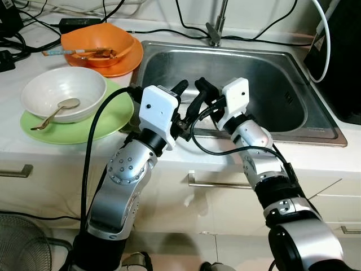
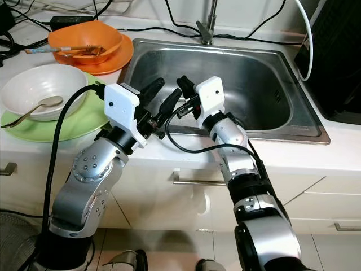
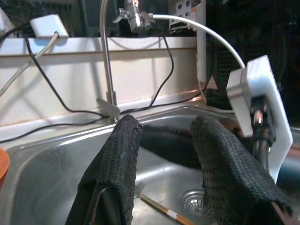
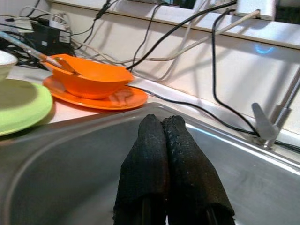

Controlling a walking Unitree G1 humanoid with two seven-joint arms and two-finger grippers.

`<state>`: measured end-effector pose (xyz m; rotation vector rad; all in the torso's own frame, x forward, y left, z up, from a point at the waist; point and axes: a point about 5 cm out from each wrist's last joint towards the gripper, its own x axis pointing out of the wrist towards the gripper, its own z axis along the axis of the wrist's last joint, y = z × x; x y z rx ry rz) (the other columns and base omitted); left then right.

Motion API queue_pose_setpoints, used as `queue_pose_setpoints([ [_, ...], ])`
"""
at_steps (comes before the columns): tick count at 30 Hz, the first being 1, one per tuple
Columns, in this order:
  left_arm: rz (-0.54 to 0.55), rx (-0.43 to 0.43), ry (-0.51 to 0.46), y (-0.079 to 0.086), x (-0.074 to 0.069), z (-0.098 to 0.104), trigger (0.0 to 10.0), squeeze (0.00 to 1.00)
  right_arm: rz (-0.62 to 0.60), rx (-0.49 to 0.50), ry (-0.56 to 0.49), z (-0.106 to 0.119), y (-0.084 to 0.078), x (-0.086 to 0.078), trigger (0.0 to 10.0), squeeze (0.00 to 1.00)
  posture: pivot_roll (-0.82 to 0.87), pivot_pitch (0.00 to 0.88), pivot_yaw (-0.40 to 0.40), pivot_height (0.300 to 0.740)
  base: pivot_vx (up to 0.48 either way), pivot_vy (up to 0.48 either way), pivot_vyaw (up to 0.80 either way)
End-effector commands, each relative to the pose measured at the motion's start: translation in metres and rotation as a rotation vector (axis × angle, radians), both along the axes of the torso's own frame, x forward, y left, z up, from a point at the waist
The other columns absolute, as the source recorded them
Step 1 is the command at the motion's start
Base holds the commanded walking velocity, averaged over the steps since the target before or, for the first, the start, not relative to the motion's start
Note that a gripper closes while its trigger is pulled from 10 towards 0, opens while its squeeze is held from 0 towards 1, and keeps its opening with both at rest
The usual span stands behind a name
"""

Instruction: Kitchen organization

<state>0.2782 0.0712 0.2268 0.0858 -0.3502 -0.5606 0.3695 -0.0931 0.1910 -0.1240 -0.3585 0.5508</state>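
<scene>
At mid-frame, both arms hover over the sink's front edge. The left pincer is spread open and empty; the right pincer is pressed closed, holding nothing. A fork lies near the drain. Upper left on the surface, bowls sit on plates. The pincers are so near each other that they could collide.

arms: we hold both silver arms raised and bent in front of us, forearms angled inward | left gripper: fingers spread apart, nothing between them | right gripper: fingers pressed together, empty | tips: ours sit just beside each other
</scene>
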Motion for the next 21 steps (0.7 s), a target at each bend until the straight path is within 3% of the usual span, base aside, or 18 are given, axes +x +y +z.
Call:
queue_pose_setpoints([
  [1, 0.007, 0.004, 0.013, 0.0, 0.0, -0.004, 10.0, 0.0, -0.026, 0.005, -0.008, 0.004, -0.004, 0.003, 0.0, 0.0, 0.0, 0.087, -0.032, 0.74, 0.0, 0.0, 0.0],
  [3, 0.009, 0.001, 0.015, 0.001, 0.0, -0.004, 10.0, 0.0, -0.041, 0.0, -0.004, 0.004, -0.005, 0.005, 0.0, 0.0, 0.0, 0.089, -0.033, 0.74, 0.0, 0.0, 0.0],
  [4, 0.012, 0.0, 0.017, 0.001, 0.0, -0.005, 10.0, 0.0, -0.054, -0.001, -0.001, 0.004, -0.007, 0.005, 2.2, 0.0, 0.0, 0.089, -0.034, 0.74, 0.0, 0.0, 0.0],
  [5, 0.012, 0.0, 0.017, 0.001, 0.0, -0.005, 10.0, 0.0, -0.054, -0.001, -0.001, 0.004, -0.007, 0.005, 2.2, 0.0, 0.0, 0.089, -0.034, 0.74, 0.0, 0.0, 0.0],
  [6, 0.017, 0.0, 0.018, 0.001, 0.0, -0.005, 10.0, 0.0, -0.067, 0.003, 0.007, 0.003, -0.008, 0.006, 10.0, 0.0, 0.0, 0.091, -0.034, 0.74, 0.0, 0.0, 0.0],
  [12, 0.083, -0.003, -0.019, 0.006, 0.003, -0.002, 10.0, 0.0, -0.078, 0.016, -0.003, 0.005, -0.008, 0.007, 10.0, 0.0, 0.0, 0.094, -0.033, 0.74, 0.0, 0.0, 0.0],
  [17, 0.307, 0.118, -0.188, 0.023, 0.009, 0.006, 10.0, 0.0, -0.103, 0.092, -0.039, 0.018, -0.013, 0.007, 10.0, 0.0, 0.0, 0.096, -0.034, 0.74, 0.0, 0.0, 0.0],
  [21, 0.388, 0.171, -0.246, 0.032, 0.006, 0.007, 10.0, 0.0, -0.105, 0.087, -0.019, 0.011, -0.013, 0.005, 10.0, 0.0, 0.0, 0.098, -0.034, 0.74, 0.0, 0.0, 0.0],
])
